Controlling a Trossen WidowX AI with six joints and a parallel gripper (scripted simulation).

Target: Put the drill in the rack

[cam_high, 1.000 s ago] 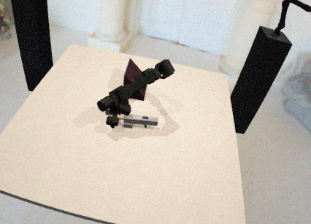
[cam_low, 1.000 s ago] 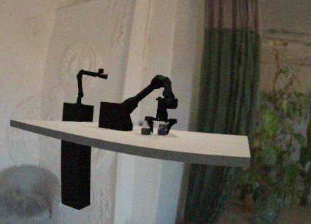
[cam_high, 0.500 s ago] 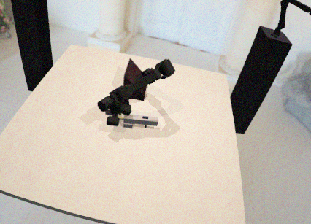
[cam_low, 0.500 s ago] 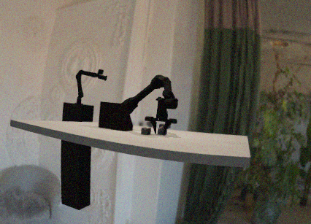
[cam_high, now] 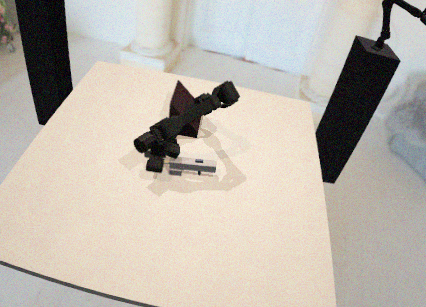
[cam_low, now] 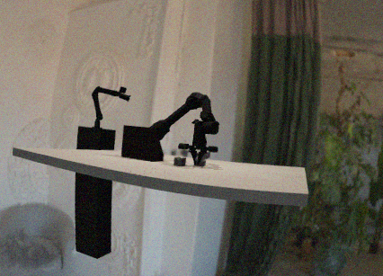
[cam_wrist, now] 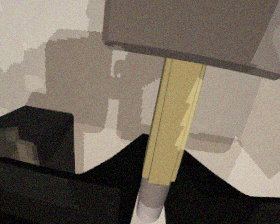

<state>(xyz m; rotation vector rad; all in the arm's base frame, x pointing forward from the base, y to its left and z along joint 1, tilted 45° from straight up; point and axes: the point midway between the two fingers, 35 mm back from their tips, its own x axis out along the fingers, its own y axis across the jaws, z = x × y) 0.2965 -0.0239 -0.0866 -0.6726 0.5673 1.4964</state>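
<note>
The drill [cam_wrist: 169, 122] is a yellow shaft with a grey end [cam_wrist: 151, 200]. It sticks out of a grey block [cam_wrist: 188, 16] [cam_high: 194, 166] that lies flat on the table. A small dark key [cam_high: 200, 160] sits on top of the block. My gripper [cam_wrist: 154, 142] [cam_high: 170, 162] [cam_low: 199, 159] reaches down at the block's left end, with its black fingers shut on the drill's grey end. A dark open box, the rack [cam_wrist: 38, 143] [cam_low: 180, 161], stands just left of the drill.
The arm's dark base [cam_high: 184, 107] [cam_low: 141, 143] stands behind the block. Two tall black camera pillars [cam_high: 44, 45] [cam_high: 355, 105] flank the table. The cream table top [cam_high: 150, 245] stretches wide towards the front.
</note>
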